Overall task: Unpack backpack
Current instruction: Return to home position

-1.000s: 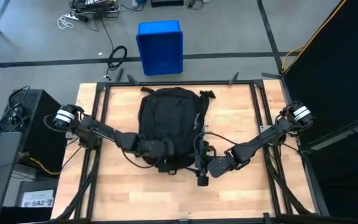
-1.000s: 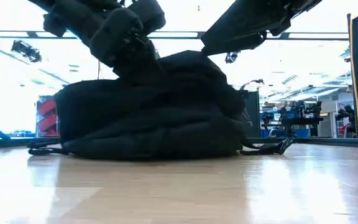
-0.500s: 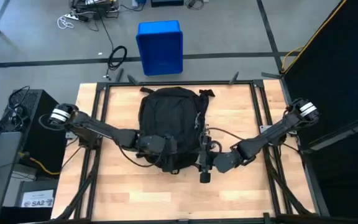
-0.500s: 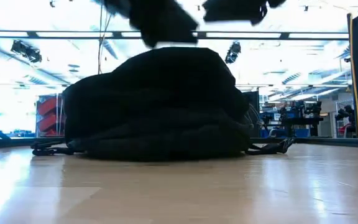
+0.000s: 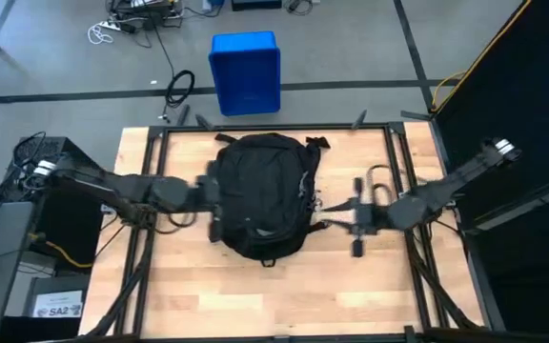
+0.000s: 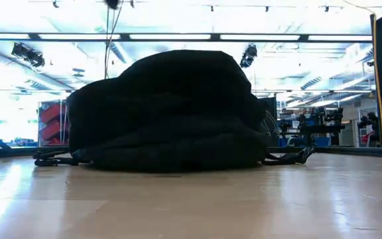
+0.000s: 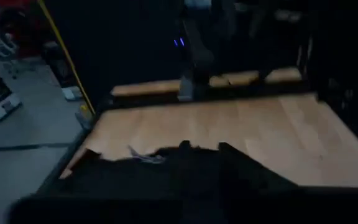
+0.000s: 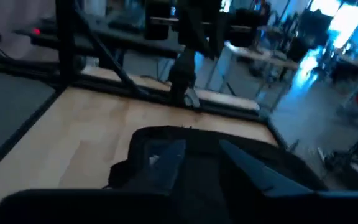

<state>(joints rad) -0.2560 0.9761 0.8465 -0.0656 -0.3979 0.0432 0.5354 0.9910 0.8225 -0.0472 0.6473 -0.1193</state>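
The backpack [image 5: 260, 195] lies flat at the middle of the worktop [image 5: 255, 295], mounded and apparently closed. Its long axis runs from the far edge toward the near one. The left gripper [image 5: 217, 202] hangs at its left flank and is the nearer of the two. The right gripper [image 5: 346, 211] stands just off the right flank. You can tell that both grippers are open. You have bare wood on the near side and outboard of both flanks for moving.
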